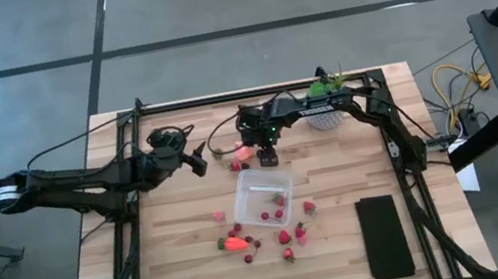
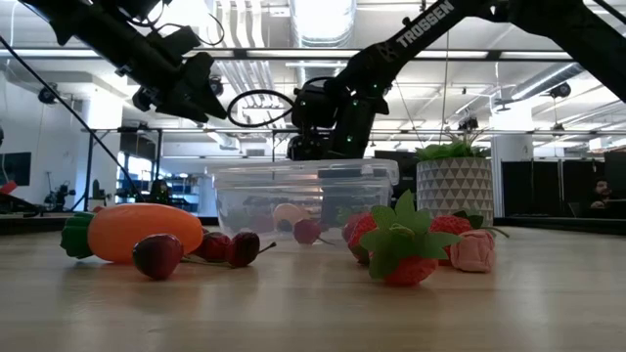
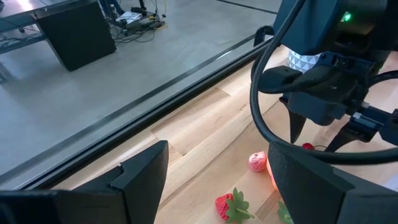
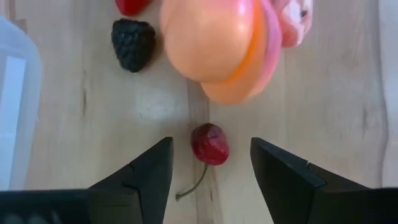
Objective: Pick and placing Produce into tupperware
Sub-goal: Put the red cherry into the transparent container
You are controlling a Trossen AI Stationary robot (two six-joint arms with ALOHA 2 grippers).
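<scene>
The clear tupperware stands mid-table with a few small red pieces inside. Around it lie strawberries, an orange carrot and dark cherries. Just beyond its far side sit the pink-orange round fruit, a blackberry and a red cherry with a stem. My right gripper points down, open, with a finger on either side of that cherry and clear of it. My left gripper hovers open, left of the round fruit.
A white patterned pot with a green plant stands at the far edge behind the right arm. A flat black slab lies near the right edge. The table frame's black rails run along both sides. Bare wood lies left of the produce.
</scene>
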